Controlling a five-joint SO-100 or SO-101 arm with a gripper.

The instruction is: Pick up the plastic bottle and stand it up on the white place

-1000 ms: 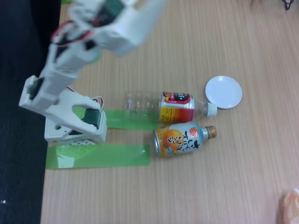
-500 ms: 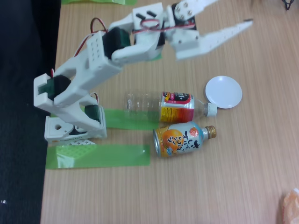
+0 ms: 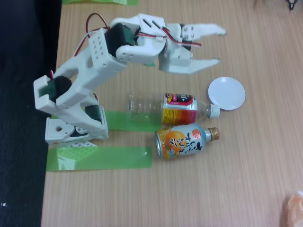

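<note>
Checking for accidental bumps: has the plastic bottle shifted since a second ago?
No. The plastic bottle lies in the same spot, its cap beside the white disc, still over the green tape.

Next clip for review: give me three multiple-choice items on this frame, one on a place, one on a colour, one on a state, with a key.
1. The flat round white disc lies:
A. by the clear ribbed plastic bottle's white cap
B. on green tape
C. under the orange and light-blue metal can

2. The can's cap is:
A. white
B. gold
C. red

3. The plastic bottle is:
A. standing
B. held by the fingers
C. lying on the wooden table

Key: 1 A, disc beside the cap; 2 B, cap looks gold; 3 C, the white gripper is open above it.
</note>
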